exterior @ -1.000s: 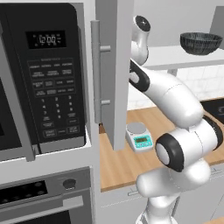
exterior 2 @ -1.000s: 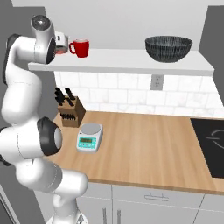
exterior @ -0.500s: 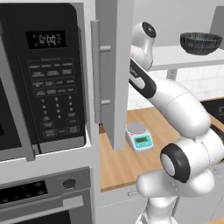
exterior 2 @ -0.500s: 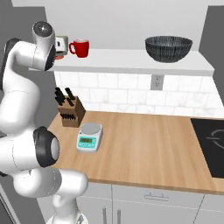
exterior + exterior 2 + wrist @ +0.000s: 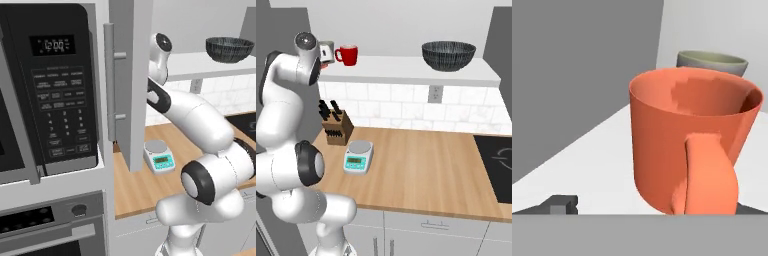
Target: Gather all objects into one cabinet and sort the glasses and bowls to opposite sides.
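In the hand view an orange mug [image 5: 687,135] stands upright on the white shelf [image 5: 597,160], handle toward me, between the fingertips of my open gripper [image 5: 654,205]. One dark fingertip [image 5: 562,204] sits well clear of the mug's left side. A grey mug [image 5: 712,62] stands just behind it. From the right base view my gripper [image 5: 326,52] is at the shelf's [image 5: 406,72] left end, next to the red cup [image 5: 347,54]. The wide dark bowl [image 5: 448,54] [image 5: 229,48] rests at the right end. The open grey cabinet door [image 5: 131,100] hides my hand in the left base view.
A black microwave [image 5: 50,90] sits left of the door, with an oven below it. On the wooden counter [image 5: 421,175] stand a kitchen scale [image 5: 358,156] and a knife block [image 5: 336,127]. A black cooktop [image 5: 496,165] lies at the right.
The jaws have spread a little wider around the orange mug. The arm's upper links have shifted slightly while the hand stays at the shelf's left end.
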Robot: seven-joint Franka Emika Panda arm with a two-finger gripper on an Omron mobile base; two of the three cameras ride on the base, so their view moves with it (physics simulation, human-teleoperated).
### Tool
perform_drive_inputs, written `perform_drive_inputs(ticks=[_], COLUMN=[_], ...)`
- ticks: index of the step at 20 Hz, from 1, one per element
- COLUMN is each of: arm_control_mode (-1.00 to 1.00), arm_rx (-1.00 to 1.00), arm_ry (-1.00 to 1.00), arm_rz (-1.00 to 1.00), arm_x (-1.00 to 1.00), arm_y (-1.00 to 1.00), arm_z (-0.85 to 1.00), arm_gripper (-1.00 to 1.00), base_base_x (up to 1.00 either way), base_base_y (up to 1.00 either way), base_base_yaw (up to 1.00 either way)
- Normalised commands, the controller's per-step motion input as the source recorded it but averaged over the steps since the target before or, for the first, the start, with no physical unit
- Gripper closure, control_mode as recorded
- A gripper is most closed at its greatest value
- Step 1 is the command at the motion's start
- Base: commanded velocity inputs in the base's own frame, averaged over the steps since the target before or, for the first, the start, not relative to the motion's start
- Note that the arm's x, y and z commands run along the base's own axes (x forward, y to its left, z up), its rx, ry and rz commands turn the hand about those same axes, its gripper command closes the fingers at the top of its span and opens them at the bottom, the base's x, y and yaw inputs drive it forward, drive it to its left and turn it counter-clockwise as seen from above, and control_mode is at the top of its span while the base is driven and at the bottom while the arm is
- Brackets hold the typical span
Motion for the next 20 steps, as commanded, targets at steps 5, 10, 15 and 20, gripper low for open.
perform_drive_inputs(ticks=[5, 10, 15, 20], arm_control_mode=[-1.00, -1.00, -1.00, -1.00], arm_rx=[0.00, 0.13, 0.20, 0.11], arm_ry=[-0.01, 0.19, 0.17, -0.05], arm_rz=[-0.08, -0.22, -0.22, -0.07], arm_x=[0.13, -0.04, -0.52, -0.72], arm_y=[0.42, 0.07, 0.00, -0.09], arm_z=[0.33, 0.01, 0.06, 0.53], arm_gripper=[-1.00, -1.00, -1.00, -1.00], base_base_x=[0.00, 0.00, 0.00, 0.00], base_base_y=[0.00, 0.00, 0.00, 0.00], base_base_yaw=[0.00, 0.00, 0.00, 0.00])
